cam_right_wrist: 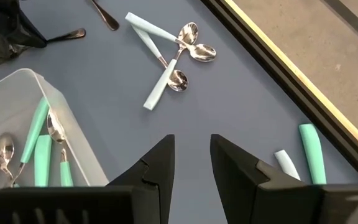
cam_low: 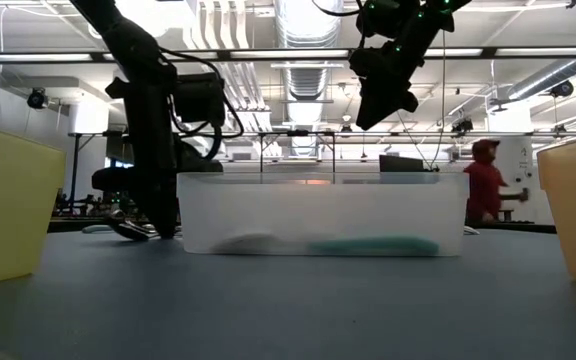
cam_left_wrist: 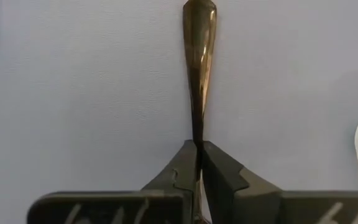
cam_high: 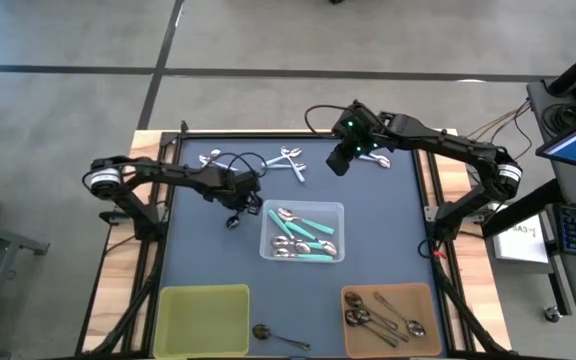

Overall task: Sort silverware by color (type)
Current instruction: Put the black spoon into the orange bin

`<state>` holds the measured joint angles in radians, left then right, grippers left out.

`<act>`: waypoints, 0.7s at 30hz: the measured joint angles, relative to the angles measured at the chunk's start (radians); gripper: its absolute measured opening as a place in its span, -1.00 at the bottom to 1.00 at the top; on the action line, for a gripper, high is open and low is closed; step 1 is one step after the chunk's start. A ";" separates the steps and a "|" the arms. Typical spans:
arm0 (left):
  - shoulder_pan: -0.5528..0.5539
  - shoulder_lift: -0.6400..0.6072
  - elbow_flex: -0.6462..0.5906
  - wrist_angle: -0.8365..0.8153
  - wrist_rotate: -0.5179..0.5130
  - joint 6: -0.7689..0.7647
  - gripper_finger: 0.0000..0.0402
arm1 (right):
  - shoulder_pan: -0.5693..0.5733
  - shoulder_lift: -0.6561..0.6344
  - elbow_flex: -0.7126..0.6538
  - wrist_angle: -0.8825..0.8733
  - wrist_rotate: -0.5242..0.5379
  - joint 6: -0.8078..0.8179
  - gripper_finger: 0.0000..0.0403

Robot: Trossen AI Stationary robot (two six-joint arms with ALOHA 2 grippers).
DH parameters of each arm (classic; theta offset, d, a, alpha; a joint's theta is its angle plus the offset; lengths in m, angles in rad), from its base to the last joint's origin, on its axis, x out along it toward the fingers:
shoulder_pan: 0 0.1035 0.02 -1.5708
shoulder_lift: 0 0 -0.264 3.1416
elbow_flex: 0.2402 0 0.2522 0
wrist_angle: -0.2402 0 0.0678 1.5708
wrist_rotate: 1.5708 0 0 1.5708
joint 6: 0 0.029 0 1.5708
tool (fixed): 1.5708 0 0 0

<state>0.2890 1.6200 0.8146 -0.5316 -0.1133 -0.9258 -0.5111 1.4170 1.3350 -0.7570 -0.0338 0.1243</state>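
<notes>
The left gripper (cam_high: 235, 215) is down at the table just left of the clear bin (cam_high: 336, 209), its fingers (cam_left_wrist: 219, 171) clenched on the thin neck of a dark all-metal spoon (cam_left_wrist: 199, 68). In the left wrist view that spoon's long axis runs straight out ahead of the fingertips, handle end farthest away, so it lies in line with the gripper, not across it. The brown bin (cam_high: 430, 292) at the near right corner, where the other dark spoons lie, is well apart from this gripper, across the clear bin. The right gripper (cam_right_wrist: 191, 155) hangs part open and empty above the far side of the table, with three pale-handled spoons (cam_right_wrist: 169, 56) crossed ahead of it. Counted from above: three bins, clear, brown and an empty yellow bin (cam_high: 173, 300); roughly five teal-handled spoons (cam_high: 308, 232) in the clear one, about four dark spoons in the brown one, and one dark spoon (cam_high: 276, 336) lying loose between the yellow and brown bins.
</notes>
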 joint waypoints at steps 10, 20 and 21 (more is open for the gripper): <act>0.004 -0.171 0.000 0.070 -0.020 0.002 -1.00 | 0.000 0.000 0.000 0.011 -0.097 0.065 -0.54; 0.002 -0.306 0.001 0.431 -0.017 0.099 -1.00 | 0.000 0.000 -0.131 0.505 -0.487 0.311 -0.54; 0.002 -0.313 0.001 0.461 -0.014 0.103 -1.00 | 0.001 0.000 -0.149 0.569 -0.497 0.361 -0.54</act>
<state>0.2913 1.3066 0.8154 -0.0706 -0.1273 -0.8226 -0.5106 1.4170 1.1860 -0.1876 -0.5305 0.4854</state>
